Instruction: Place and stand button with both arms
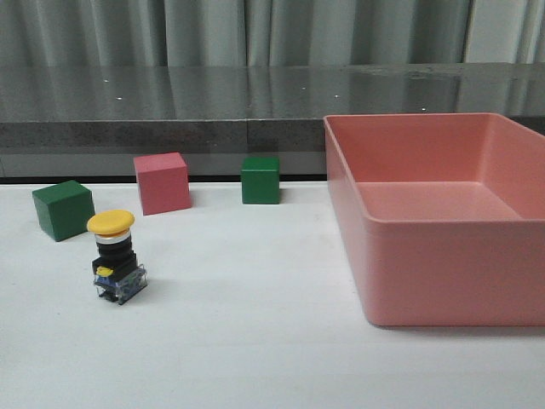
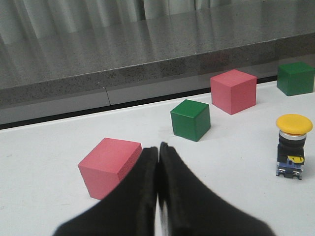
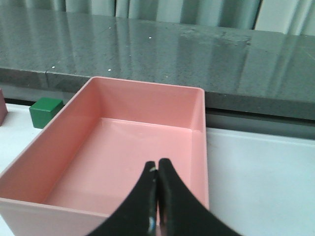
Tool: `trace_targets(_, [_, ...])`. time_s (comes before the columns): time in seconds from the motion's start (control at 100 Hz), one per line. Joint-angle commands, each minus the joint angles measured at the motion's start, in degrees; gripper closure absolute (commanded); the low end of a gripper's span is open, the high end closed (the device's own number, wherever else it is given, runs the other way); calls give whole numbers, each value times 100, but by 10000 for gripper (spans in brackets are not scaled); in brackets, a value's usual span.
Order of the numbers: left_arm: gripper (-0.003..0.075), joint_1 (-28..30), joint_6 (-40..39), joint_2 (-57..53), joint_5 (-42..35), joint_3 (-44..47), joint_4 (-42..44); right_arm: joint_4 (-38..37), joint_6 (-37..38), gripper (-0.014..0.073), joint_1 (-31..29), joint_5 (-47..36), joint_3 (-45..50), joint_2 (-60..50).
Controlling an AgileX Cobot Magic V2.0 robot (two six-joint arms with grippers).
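White, matte tabletop (image 1: pixel 255 341) runs back to a speckled grey stone ledge (image 1: pixel 170 106) with pale curtains (image 1: pixel 213 30) behind. The push-button (image 1: pixel 117 256) stands upright on the table's left side — glossy yellow mushroom cap, black-and-silver barrel, clear bluish contact block; any marking on it is too small to read. Behind it sit a green cube (image 1: pixel 63 210), a pink cube (image 1: pixel 162 182) and a second green cube (image 1: pixel 260 180), all sharp-edged and apart. A smooth pink plastic bin (image 1: pixel 443 273) fills the right side. The left gripper (image 2: pixel 157 157) is pressed closed on nothing beside another pink cube (image 2: pixel 109 164); the right gripper (image 3: pixel 157 172) — likewise closed and empty — hangs over the bin.
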Motion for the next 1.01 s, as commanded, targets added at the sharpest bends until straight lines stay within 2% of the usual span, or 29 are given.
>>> trace_targets(0.0, [739,19,-55,-190,-469,266,-24,-939,1030,652,-21,-584,105,-304])
trace_targets(0.1, [740,19,-55,-190,-469,266,-24,-1352,1627,652,-21,-810,549,-773])
trace_targets(0.32, [739,19,-55,-190,-469,266,-24,-1358,1627,652,-21,-1108,1332,-1771])
trace_targets(1.0, [739,19,-55,-179,-469,266,-24,-1358,1627,652,-16,-1228,1407,-1719])
